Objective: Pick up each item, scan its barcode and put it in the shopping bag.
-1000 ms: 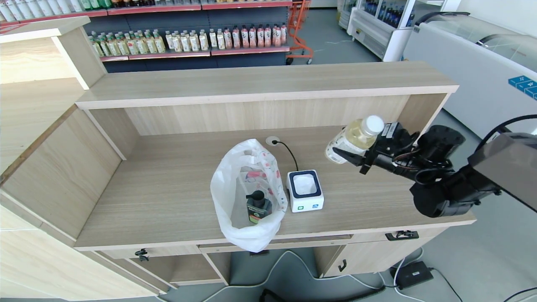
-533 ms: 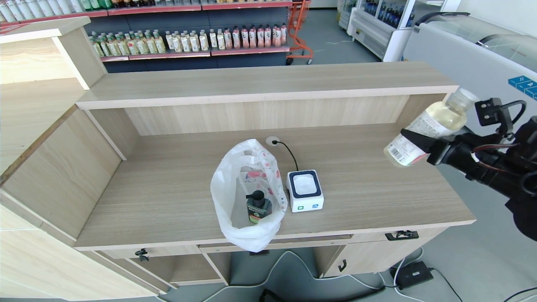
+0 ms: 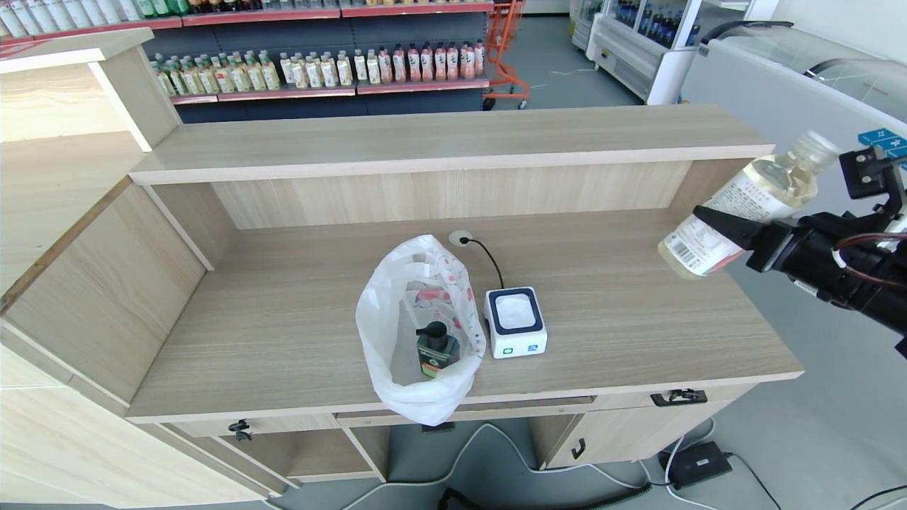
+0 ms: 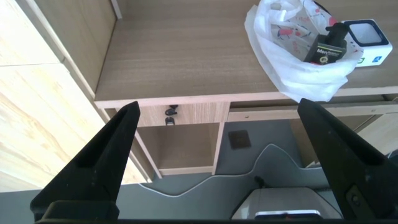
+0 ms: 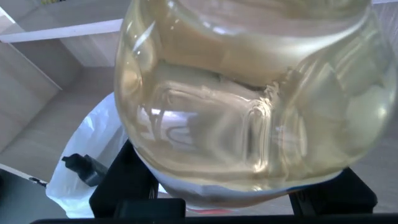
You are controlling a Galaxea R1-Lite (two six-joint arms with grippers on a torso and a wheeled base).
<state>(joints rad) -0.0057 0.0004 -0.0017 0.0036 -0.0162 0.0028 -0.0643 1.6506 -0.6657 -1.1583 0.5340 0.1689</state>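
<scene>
I face a pale wood-grain checkout counter (image 3: 283, 312) with a raised wooden ledge (image 3: 439, 138) behind. Beyond it, red-edged dark shelves of bottled drinks (image 3: 319, 71) line a grey floor (image 3: 560, 85); white glass-topped chest freezers (image 3: 779, 106) stand to my right.

The right gripper (image 3: 708, 237), off the right end of the counter (image 3: 283, 319), was matte black with a tapered, pointed finger. Red and white wires (image 3: 861, 242) looped along its wrist beside a boxy black bracket (image 3: 868, 173). The left gripper (image 4: 217, 106), before the counter's front edge, had two broad black wedge-shaped fingers (image 4: 99, 162).
</scene>
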